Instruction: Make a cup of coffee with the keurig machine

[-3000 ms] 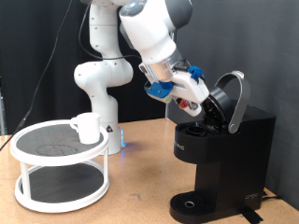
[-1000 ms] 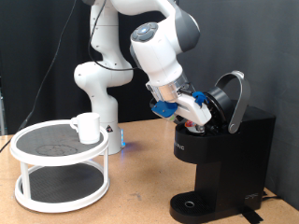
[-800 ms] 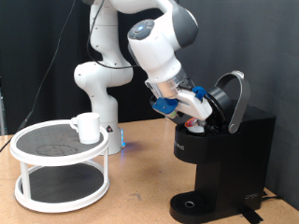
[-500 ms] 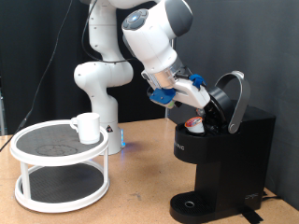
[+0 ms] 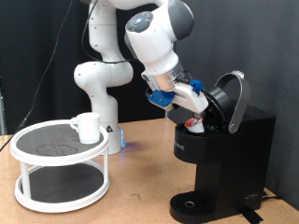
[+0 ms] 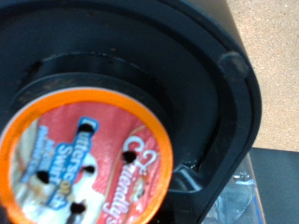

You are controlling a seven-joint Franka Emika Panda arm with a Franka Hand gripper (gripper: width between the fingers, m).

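**Pod sitting in the open brewer, gripper hovering at the lid**

Closest to the wrist camera, a coffee pod with an orange rim and a red-and-white printed foil top is sitting in the round black chamber of the keurig machine. No fingers are showing in that view.

In the exterior view the white arm is bending down from the top, its wrist tilting toward the exterior view's right, and the gripper is hanging just beside the machine's raised lid. Whether the fingers are open or closed I cannot tell; nothing is visible between them.

The machine is standing on the table at the exterior view's right, lid hinged up. The cup is resting on the top tier of a white round shelf at the left, well apart from the machine.

Compared with half a second ago, the gripper is sitting almost where it was; three seconds ago it was a little higher.
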